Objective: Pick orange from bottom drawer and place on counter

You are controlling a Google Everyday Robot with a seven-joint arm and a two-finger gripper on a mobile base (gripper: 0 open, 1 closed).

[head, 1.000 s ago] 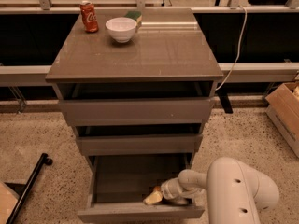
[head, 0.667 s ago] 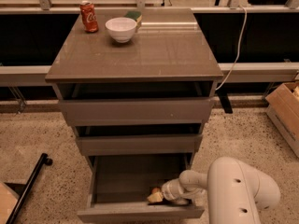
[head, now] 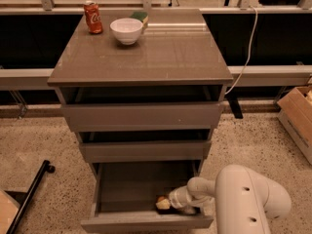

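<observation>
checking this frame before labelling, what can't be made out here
All in the camera view:
Small round orange fruit in the deep grey bottom drawer: right side hidden behind the robot's tool, at the drawer's front right; whether they touch is unclear.
Green item on the glossy grey-brown counter: mostly hidden by the white bowl.
Brown cardboard box: cut off by the right edge.

Glossy grey-brown counter [head: 165, 52] carrying red soda can [head: 92, 17], round white bowl [head: 126, 30] and green sponge [head: 140, 17], all near its far edge; hand [head: 171, 202] inside grey bottom drawer [head: 146, 224].
</observation>
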